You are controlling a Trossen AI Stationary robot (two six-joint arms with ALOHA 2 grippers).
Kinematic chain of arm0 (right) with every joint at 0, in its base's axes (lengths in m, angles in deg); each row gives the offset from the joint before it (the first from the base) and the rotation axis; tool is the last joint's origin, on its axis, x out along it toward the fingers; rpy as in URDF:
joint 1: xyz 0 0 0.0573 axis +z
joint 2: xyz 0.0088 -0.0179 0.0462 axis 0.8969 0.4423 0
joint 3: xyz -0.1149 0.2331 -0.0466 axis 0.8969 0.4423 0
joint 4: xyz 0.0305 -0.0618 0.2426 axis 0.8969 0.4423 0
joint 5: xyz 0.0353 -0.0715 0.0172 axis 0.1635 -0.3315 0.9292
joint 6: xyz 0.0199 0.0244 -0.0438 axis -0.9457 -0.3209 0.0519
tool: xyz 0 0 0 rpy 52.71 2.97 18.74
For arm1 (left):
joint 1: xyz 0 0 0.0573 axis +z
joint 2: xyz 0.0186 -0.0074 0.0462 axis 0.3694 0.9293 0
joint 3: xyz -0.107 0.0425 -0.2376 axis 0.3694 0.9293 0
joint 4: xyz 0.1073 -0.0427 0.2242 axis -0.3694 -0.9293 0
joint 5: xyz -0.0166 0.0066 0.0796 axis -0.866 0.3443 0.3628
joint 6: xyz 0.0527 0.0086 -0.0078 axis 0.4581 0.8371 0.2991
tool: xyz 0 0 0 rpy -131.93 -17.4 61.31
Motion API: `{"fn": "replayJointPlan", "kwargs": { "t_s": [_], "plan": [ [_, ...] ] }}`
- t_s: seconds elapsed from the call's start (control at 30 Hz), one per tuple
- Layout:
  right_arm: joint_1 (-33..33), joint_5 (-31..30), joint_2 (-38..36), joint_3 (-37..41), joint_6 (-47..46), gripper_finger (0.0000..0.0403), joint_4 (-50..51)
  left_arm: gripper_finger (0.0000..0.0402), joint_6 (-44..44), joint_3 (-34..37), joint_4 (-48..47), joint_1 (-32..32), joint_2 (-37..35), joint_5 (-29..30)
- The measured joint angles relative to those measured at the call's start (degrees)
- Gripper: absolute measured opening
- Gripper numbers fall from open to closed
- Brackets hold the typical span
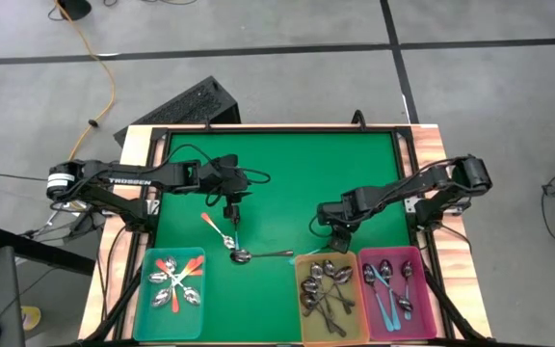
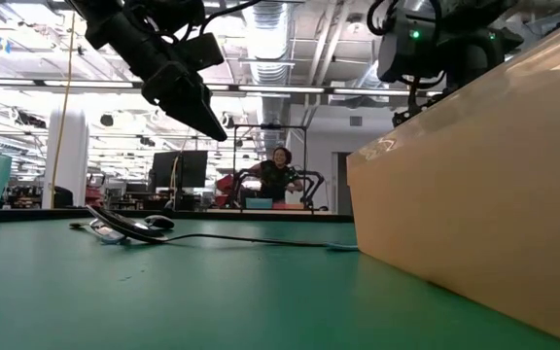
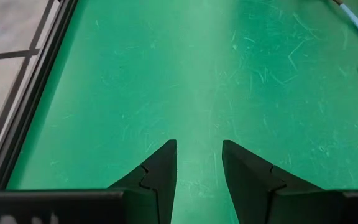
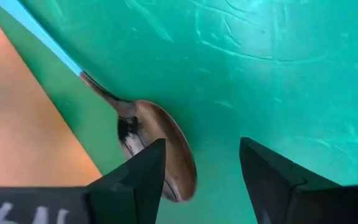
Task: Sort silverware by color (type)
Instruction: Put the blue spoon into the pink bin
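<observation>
1. The teal bin sits far to the left of the yellow bin. It holds spoons with orange-red handles. I count about five, but they lie in a pile, so I cannot be sure.
2. The left gripper hangs over the green mat, to the left of the yellow bin and a bit farther back. In the left wrist view its two fingers stand a little apart. Nothing is between them, only bare mat.
3. Loose spoons lie on the mat left of the yellow bin, under and near the left gripper. One has an orange-red handle. One dark spoon lies with its bowl away from the yellow bin and its handle pointing at it. There may be one more thin one between them; I cannot tell.
4. One spoon with a light blue handle lies on the mat right against the yellow bin's back left corner.
5. The right gripper is low over the mat just behind the yellow bin. Its fingers are wide apart. The blue spoon's bowl lies just beside one finger. It is not pinched.
6. The yellow bin holds a tangle of dark spoons. There are too many to count well.
7. The pink bin touches the yellow bin's right side. It holds four blue-handled spoons.
</observation>
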Motion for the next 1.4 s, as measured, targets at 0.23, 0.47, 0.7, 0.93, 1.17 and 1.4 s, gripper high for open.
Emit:
{"fn": "replayJointPlan", "kwargs": {
  "t_s": [0.23,0.47,0.7,0.93,1.17,1.4],
  "plan": [
    [-0.4,3.3,0.0,3.5,-1.8,0.0199,-4.9,0.0114,0.0,0.0,0.0,0.0,0.0,0.0],
    [0.0,3.2,-0.1,4.0,-1.1,0.0129,-5.1,0.0114,0.0,0.0,0.0,0.0,0.0,0.0],
    [0.1,3.6,-0.1,4.0,-1.1,0.004,-5.1,0.0114,0.0,0.0,0.0,0.0,0.0,0.0],
    [-0.4,3.8,-0.2,3.9,-1.1,0.0007,-5.8,0.0114,0.0,0.0,-0.1,0.0,0.0,0.0],
    [-2.0,0.6,0.0,2.9,0.9,0.0006,-6.6,0.0114,0.0,0.0,-0.1,0.0,0.0,0.0],
    [-4.3,-4.9,0.2,-0.2,5.0,0.0006,-4.8,0.0114,0.0,0.0,-0.1,0.0,0.0,0.0]
  ]
}}
